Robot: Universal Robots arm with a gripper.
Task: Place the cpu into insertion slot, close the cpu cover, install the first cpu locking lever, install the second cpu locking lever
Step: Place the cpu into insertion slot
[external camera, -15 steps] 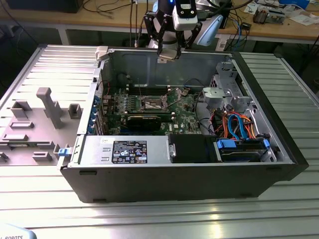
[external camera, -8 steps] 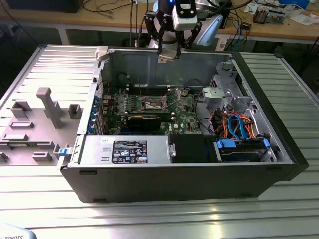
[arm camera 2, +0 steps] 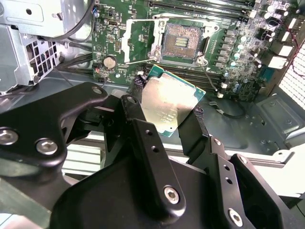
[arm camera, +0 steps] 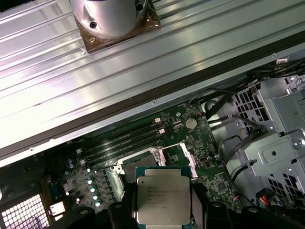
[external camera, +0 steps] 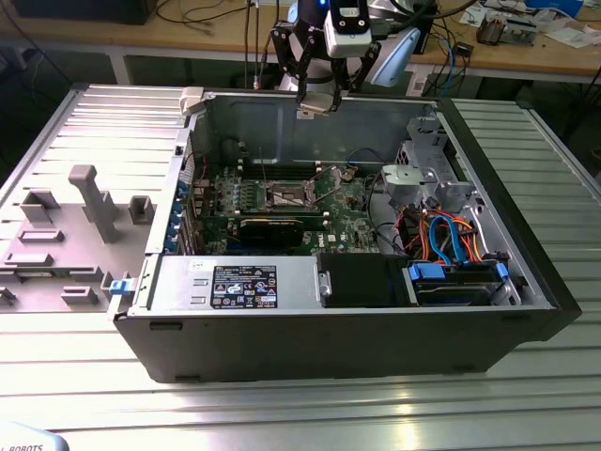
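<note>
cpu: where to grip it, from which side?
Two opposite edges of the cpu, coming from above its flat metal top: it is a thin square, so only the edges offer purchase. The hand is shut on it that way.

Bright room light w/ strong glare on ribbed metal table (external camera: 282,413) & cpu (arm camera 2: 164,102) top; case (external camera: 329,338) interior dimmer.

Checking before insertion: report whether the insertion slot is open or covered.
Open. In the second wrist view the insertion slot shows bare contacts, the cpu cover is flipped aside, and the gripper holds the cpu.
</note>
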